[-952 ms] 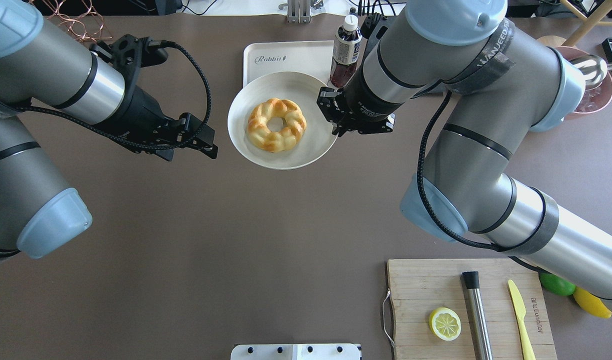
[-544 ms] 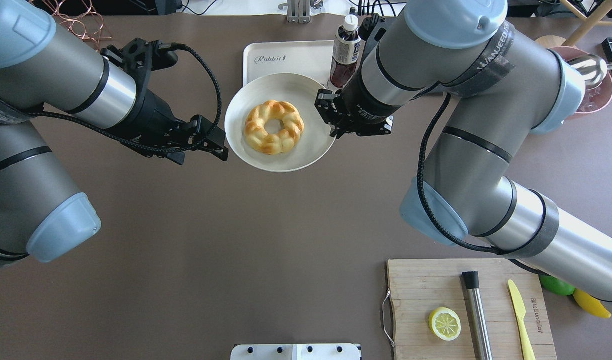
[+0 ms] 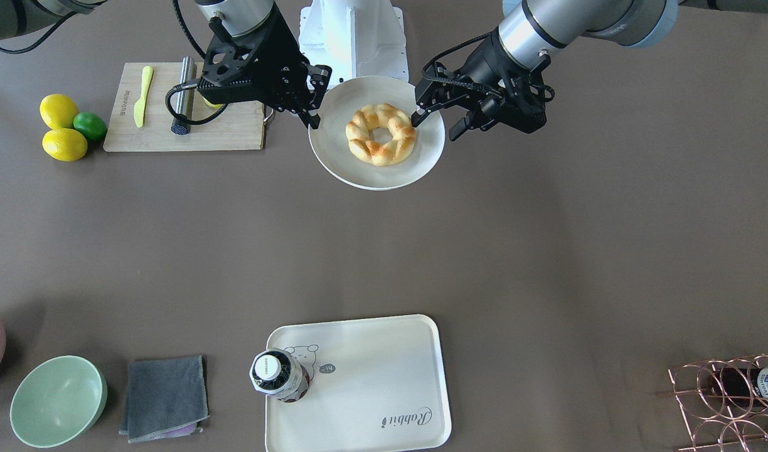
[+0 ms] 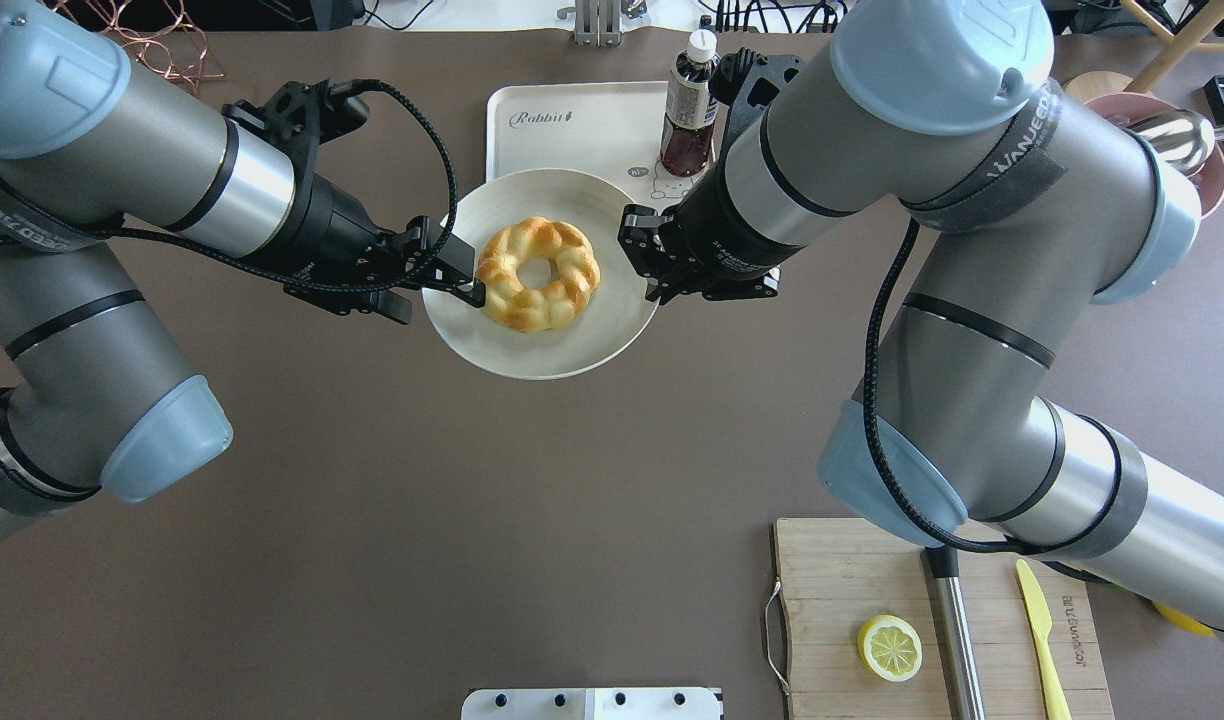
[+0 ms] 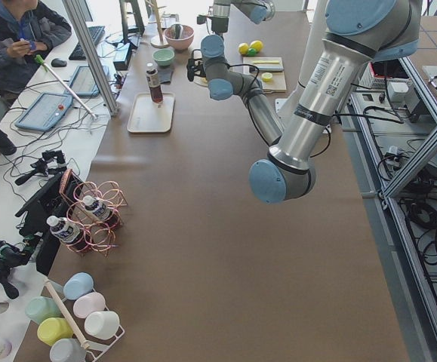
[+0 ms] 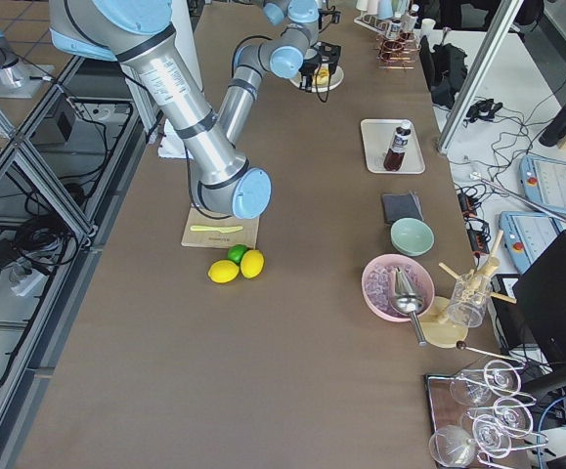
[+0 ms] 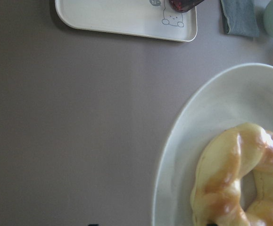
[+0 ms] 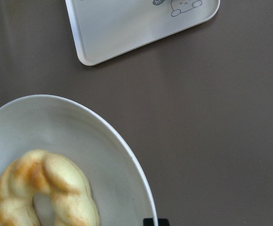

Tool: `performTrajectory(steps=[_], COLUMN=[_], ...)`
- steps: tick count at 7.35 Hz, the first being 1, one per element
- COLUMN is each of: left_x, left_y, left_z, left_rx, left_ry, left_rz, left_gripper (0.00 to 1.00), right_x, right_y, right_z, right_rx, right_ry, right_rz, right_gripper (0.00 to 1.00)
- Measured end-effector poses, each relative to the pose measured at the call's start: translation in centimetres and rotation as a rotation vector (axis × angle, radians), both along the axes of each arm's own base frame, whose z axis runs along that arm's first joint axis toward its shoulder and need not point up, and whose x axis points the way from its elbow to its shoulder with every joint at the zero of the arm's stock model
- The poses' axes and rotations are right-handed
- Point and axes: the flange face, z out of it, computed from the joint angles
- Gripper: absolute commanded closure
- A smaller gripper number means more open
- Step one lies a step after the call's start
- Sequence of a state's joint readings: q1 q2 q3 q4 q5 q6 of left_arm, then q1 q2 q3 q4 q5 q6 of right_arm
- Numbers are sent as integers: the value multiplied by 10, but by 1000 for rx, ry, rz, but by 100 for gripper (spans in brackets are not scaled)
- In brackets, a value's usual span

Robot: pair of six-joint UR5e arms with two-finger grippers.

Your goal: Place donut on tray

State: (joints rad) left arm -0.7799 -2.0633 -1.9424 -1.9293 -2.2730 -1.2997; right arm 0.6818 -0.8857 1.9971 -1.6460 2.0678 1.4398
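Donut [image 4: 537, 275]: on round plate [image 4: 562, 345], immediately right of left end effector [image 4: 470, 273], the nearer one, spread wide. Right end effector [image 4: 648, 260] clamps plate rim. Tray [image 4: 572, 130] beyond.

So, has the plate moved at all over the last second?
Yes. In the overhead view the plate has shifted toward the lower left, away from the fixed tray, so the tray's bear print is now uncovered.

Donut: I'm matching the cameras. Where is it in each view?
Front-facing: donut top centre, on plate.
Overhead: donut upper centre.
Exterior left: cannot make out.
Exterior right: too small to tell.
Left wrist: donut bottom right.
Right wrist: donut bottom left.
Shared landmark: tray, in all.
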Motion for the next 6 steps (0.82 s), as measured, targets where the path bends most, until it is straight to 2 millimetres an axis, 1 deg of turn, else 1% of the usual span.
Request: performTrajectory(steps=[1, 2, 3, 4, 5, 6], left_x=[-1, -3, -4, -6, -8, -9], left_y=[1, 2, 3, 5, 6, 7], left_z=[0, 0, -1, -1, -2, -3], left_rx=[1, 1, -4, -8, -9, -8], left_ry=[1, 3, 9, 16, 20, 23], left_rz=[0, 3, 20, 35, 43, 46], left_gripper=[31, 38, 50, 69, 80, 90], right_x=[0, 0, 0, -1, -1, -2], right_y=[1, 1, 0, 0, -1, -1], right_z=[0, -1, 0, 0, 1, 2], right_rx=[0, 0, 0, -1, -2, -3], right_ry=[-1, -2, -1, 1, 3, 6], right_rz=[-1, -1, 0, 1, 1, 2], right_gripper=[100, 100, 100, 100, 100, 100])
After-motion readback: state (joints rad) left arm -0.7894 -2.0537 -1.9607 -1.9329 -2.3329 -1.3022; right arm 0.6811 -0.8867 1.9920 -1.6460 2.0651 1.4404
